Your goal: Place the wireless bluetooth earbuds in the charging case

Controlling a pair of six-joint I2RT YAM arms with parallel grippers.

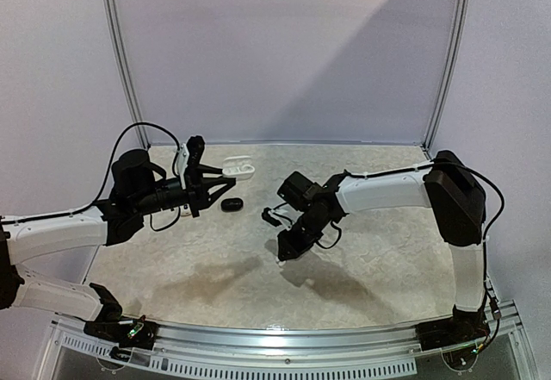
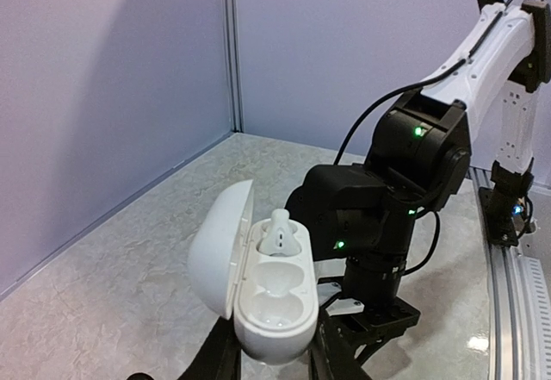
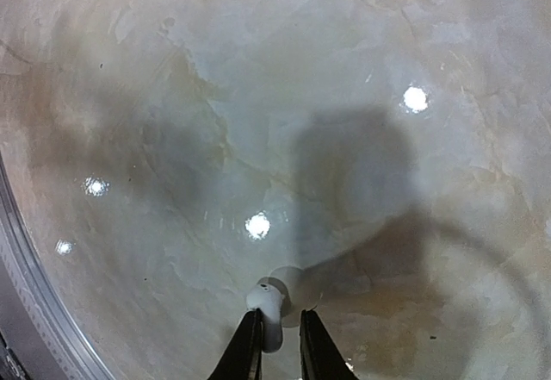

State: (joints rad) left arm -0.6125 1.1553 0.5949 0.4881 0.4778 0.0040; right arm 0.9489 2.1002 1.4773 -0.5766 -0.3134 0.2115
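My left gripper (image 2: 271,356) is shut on the base of a white charging case (image 2: 275,311) and holds it above the table. The case's lid (image 2: 219,246) is swung open to the left. One white earbud (image 2: 281,232) sits in the far socket; the near socket is bare. In the top view the case (image 1: 239,169) is at the back left, at my left gripper (image 1: 222,175). My right gripper (image 3: 281,327) is down at the tabletop with a white earbud (image 3: 267,302) between its fingertips. The bud lies against the left finger, and a thin gap shows at the right one. From above, that gripper (image 1: 281,257) is at mid-table.
A black oval case (image 1: 231,204), closed, lies on the table between the two grippers. The right arm's dark wrist (image 2: 387,199) fills the space just right of the held case. A metal rail (image 3: 34,311) runs along the near table edge. Pale walls enclose the back and sides.
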